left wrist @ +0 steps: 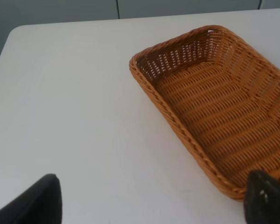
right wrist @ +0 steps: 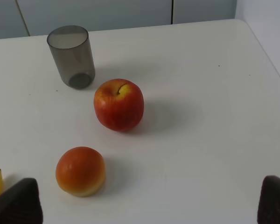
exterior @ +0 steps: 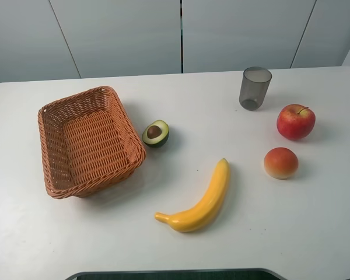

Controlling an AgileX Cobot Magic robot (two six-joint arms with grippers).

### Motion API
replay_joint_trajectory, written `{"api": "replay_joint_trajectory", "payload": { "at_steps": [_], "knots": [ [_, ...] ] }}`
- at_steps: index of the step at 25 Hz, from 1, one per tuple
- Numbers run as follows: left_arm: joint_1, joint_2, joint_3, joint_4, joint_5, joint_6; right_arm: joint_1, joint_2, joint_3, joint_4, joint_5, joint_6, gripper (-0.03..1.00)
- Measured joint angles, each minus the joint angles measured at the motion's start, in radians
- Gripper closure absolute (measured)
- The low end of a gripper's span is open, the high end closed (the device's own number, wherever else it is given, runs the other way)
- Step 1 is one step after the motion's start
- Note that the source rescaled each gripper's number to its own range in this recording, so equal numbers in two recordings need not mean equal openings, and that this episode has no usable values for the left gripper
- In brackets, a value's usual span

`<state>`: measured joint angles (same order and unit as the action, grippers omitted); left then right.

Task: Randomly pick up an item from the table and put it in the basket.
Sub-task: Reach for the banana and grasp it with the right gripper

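Banana (exterior: 201, 201) on table (exterior: 291, 233), tip near right tool (right wrist: 147, 199); jaws apart

Pale grey-white wall panels (exterior: 122, 35) are standing behind the white table (exterior: 315, 233), filling the whole back of the exterior high view. A thin dark seam (exterior: 181, 35) is running vertically between two of them, with fainter slanted joints showing to either side. Soft, even light is falling on the matte tabletop, casting only faint, blurred shadows. A dark strip (exterior: 175, 274) is edging the table's near side
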<state>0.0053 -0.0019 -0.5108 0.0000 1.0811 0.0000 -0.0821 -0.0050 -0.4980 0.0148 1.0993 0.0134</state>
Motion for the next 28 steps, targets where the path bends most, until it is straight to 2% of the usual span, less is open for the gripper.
{"api": "replay_joint_trajectory", "payload": {
  "at_steps": [21, 28],
  "knots": [
    [0.000, 0.000, 0.000, 0.000, 0.000, 0.000, 0.000, 0.009, -0.006, 0.007, 0.003, 0.000, -0.03],
    [0.000, 0.000, 0.000, 0.000, 0.000, 0.000, 0.000, 0.274, -0.105, 0.011, 0.011, 0.000, -0.03]
  ]
}}
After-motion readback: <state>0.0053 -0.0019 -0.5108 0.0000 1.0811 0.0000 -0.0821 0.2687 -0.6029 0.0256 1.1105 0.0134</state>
